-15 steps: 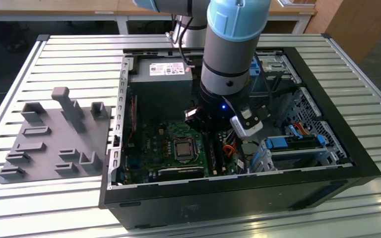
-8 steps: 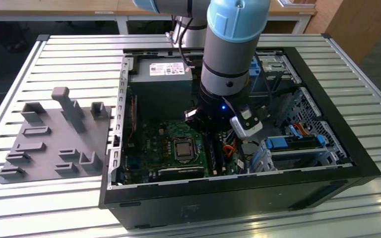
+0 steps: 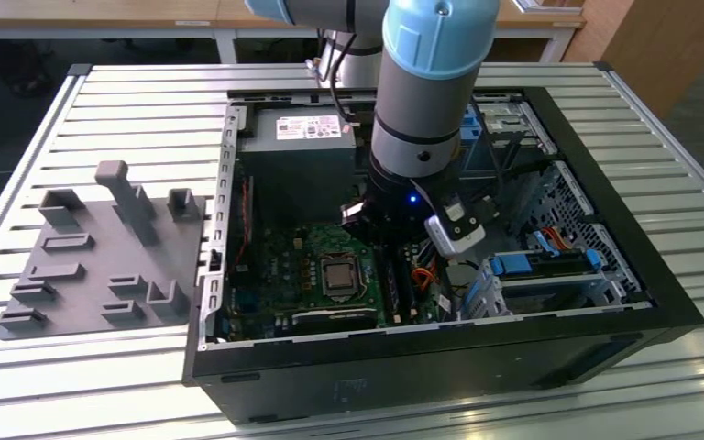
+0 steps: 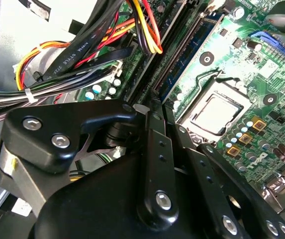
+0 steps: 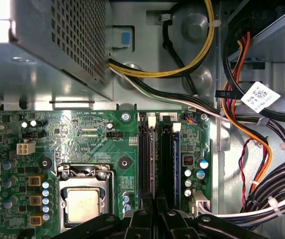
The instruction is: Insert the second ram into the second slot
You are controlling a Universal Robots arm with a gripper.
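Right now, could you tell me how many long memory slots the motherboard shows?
4. In the first wrist view, the slots lie side by side, from near the processor socket toward the cables; the gripper hides their near ends.

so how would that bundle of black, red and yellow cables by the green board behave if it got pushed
Probably floppy: the bundle of black, red and yellow cables hangs in loose curves, so it should bend aside rather than resist. A white tie binds several strands, so they'd likely shift together, and may spring back.
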